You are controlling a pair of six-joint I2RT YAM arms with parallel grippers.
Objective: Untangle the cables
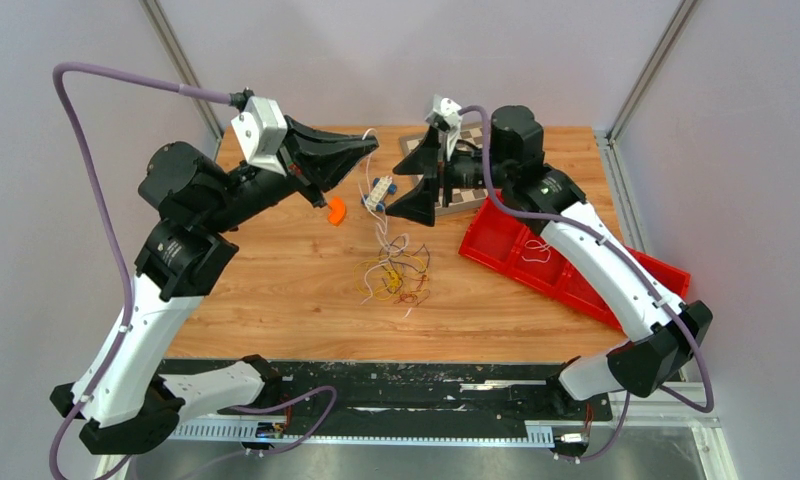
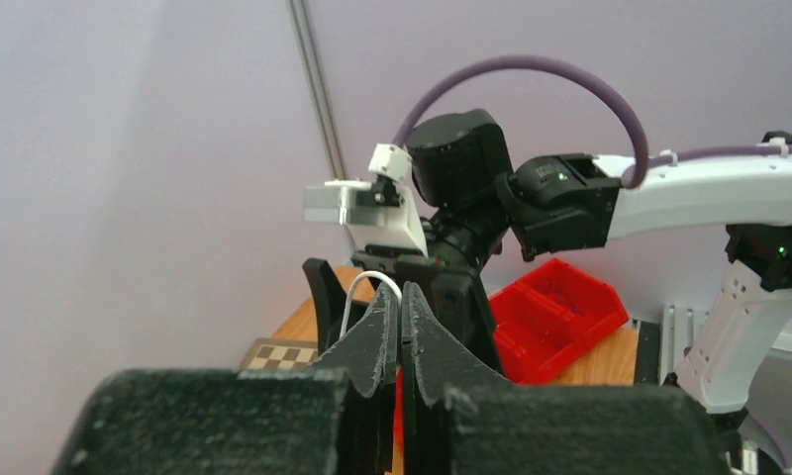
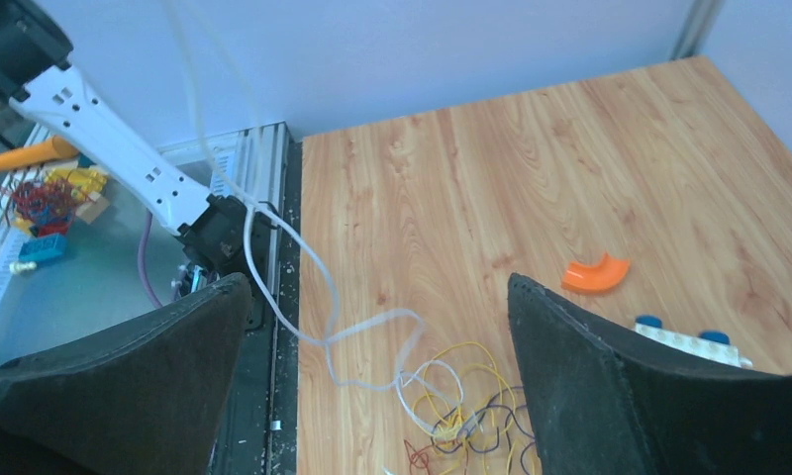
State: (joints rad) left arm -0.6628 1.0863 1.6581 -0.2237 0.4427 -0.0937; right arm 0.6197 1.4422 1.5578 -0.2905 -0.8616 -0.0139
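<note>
Cables (image 1: 394, 272) heaped tangled at table (image 1: 276, 290) centre, one white strand (image 2: 369, 285) pinched aloft by the clenched left gripper (image 2: 400, 302), apparently trailing down to the heap, right gripper (image 3: 377, 287) spread wide, nothing held

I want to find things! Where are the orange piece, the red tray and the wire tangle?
orange piece (image 1: 336, 210), top view, middle of the curved piece.
red tray (image 1: 491, 235), top view, bare floor of its left compartment.
wire tangle (image 1: 396, 272), top view, middle of the bunch.
</note>
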